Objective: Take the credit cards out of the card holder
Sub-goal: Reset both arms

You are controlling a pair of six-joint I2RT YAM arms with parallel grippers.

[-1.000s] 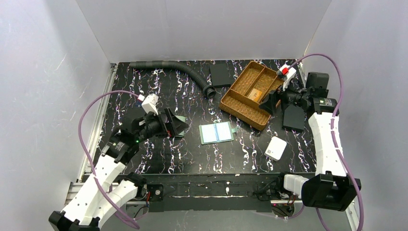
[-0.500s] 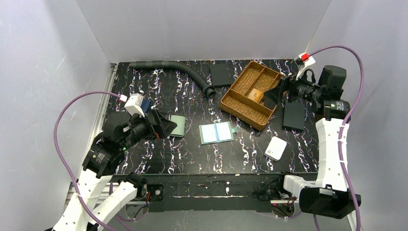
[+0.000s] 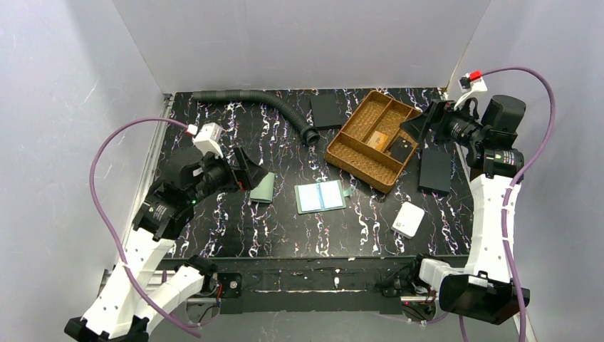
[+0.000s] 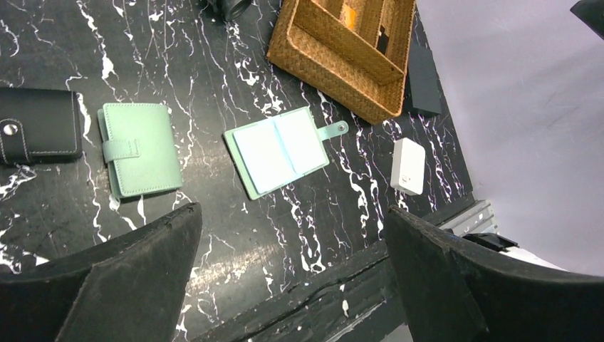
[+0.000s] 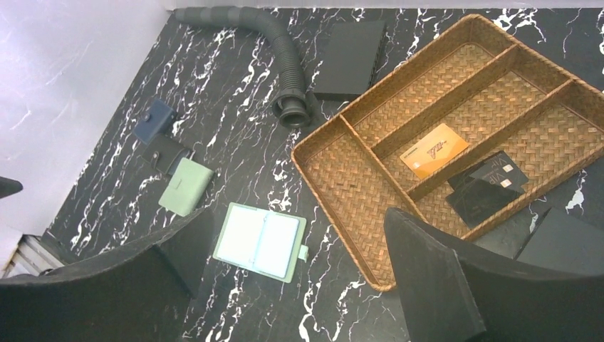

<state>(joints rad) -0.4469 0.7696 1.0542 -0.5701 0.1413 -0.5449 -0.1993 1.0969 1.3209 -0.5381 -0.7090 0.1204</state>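
Note:
The card holder lies open on the marbled table, its pale inside up and its snap tab to the right. The credit cards are in the wicker tray: a tan card in the middle slot and two black cards in the slot next to it. My left gripper hovers open, left of the holder. My right gripper is open and empty, raised past the tray's right end.
A second, closed green holder lies by the left gripper, beside a black wallet and a navy pouch. A black ribbed hose, two black slabs and a white box surround the tray.
The right gripper has drawn back up and to the right, off the tray, and the black cards now show in their slot. The left arm has swung back slightly, uncovering the closed holder.

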